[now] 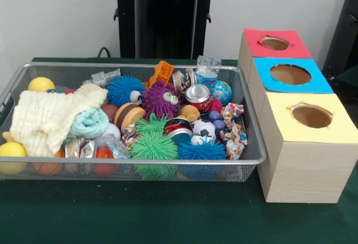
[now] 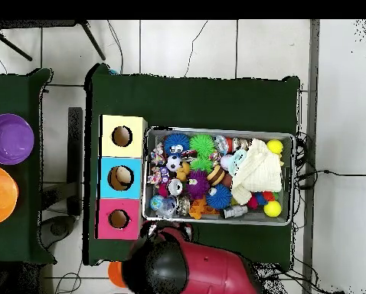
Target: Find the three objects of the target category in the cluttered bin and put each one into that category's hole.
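The silver wire-mesh bin [image 1: 253,160] stands on the green table, full of clutter; in the overhead view its rim [image 2: 217,131] lies right of the boxes. I cannot pick out a stuffed toy animal for sure. A small tan-orange lump [image 1: 190,111] and a brown-and-tan banded round thing [image 1: 128,115] lie mid-bin, half buried. The red-surround hole [image 1: 274,43] is on the farthest box; in the overhead view this hole [image 2: 119,219] is nearest the robot. The gripper is at the top edge of the front view; the red robot body [image 2: 190,269] and black pedestal [image 1: 162,14] show.
Blue-surround hole [image 1: 290,74] and yellow-surround hole [image 1: 311,116] sit beside the red one. The bin holds purple [image 1: 160,99], blue [image 1: 124,89] and green [image 1: 154,146] puffer balls, yellow balls [image 1: 41,84], a cream cloth [image 1: 50,118] and a can [image 1: 197,94]. Purple and orange bowls [image 2: 8,138] stand on a side table.
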{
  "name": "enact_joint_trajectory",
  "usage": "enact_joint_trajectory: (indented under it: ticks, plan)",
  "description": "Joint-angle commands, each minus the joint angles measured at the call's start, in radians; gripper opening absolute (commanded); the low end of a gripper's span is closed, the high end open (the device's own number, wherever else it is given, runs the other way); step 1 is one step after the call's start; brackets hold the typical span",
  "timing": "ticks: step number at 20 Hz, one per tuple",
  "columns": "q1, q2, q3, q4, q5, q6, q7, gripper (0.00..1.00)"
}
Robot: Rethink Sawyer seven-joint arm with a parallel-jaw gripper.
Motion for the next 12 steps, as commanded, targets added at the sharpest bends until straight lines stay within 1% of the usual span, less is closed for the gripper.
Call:
enact_joint_trajectory:
  ticks: [1, 6, 9, 12]
  plan:
    - [-0.104, 0.110, 0.112, -0.059, -0.091, -0.021, -0.106, 1.00]
    - [-0.161, 0.186, 0.150, -0.102, -0.132, -0.034, -0.108, 1.00]
    - [-0.204, 0.207, 0.184, -0.111, -0.149, -0.037, -0.128, 1.00]
    - [-0.250, 0.234, 0.214, -0.127, -0.184, -0.043, -0.147, 1.00]
